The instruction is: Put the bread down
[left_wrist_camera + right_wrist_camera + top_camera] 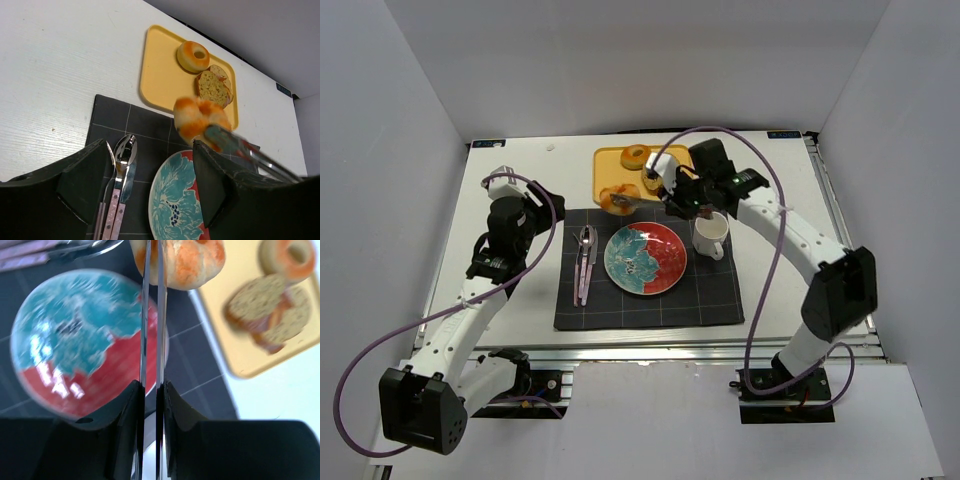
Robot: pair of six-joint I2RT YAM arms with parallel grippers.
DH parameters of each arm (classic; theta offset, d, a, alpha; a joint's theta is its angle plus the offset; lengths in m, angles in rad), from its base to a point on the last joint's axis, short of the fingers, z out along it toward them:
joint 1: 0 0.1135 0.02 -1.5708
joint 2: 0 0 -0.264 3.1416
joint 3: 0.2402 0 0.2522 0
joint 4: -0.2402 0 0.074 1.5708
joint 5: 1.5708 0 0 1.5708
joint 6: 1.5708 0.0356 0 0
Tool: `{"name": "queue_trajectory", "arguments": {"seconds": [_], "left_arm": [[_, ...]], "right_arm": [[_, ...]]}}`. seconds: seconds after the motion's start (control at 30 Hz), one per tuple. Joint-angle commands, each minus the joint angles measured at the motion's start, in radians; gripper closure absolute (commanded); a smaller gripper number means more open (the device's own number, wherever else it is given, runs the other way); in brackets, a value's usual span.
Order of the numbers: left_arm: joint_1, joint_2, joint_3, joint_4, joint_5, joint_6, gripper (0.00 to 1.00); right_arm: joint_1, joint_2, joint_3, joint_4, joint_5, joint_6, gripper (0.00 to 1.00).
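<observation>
- The right gripper (152,396) is clamped on a pair of slim metal tongs (152,325). Its fingers press the two blades together, and that squeeze is what pinches the load.
- The small round golden-orange bread bun (617,199) sits between the tong tips at centre-top of the overhead view. It is at the lower left corner of the yellow plastic tray (608,160), just up-frame of the round teal-and-red plate (660,245). It appears lifted clear, and I judge it bound for the plate.
- The left gripper (150,192) is spread wide and holds nothing. It hangs over the table to the left of the dark gridded placemat (650,308), apparently to keep out of the way.
</observation>
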Motion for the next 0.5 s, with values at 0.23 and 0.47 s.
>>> {"name": "queue_trajectory", "arguments": {"seconds": [0.23, 0.47], "left_arm": [[0.006, -0.022, 0.005, 0.046, 0.035, -0.028, 0.22], [0.006, -0.028, -0.008, 0.051, 0.038, -0.032, 0.22]], "right_arm": [[0.005, -0.276, -0.296, -0.057, -0.093, -0.031, 1.00], [0.005, -0.304, -0.397, -0.064, -0.076, -0.046, 1.00]]}}
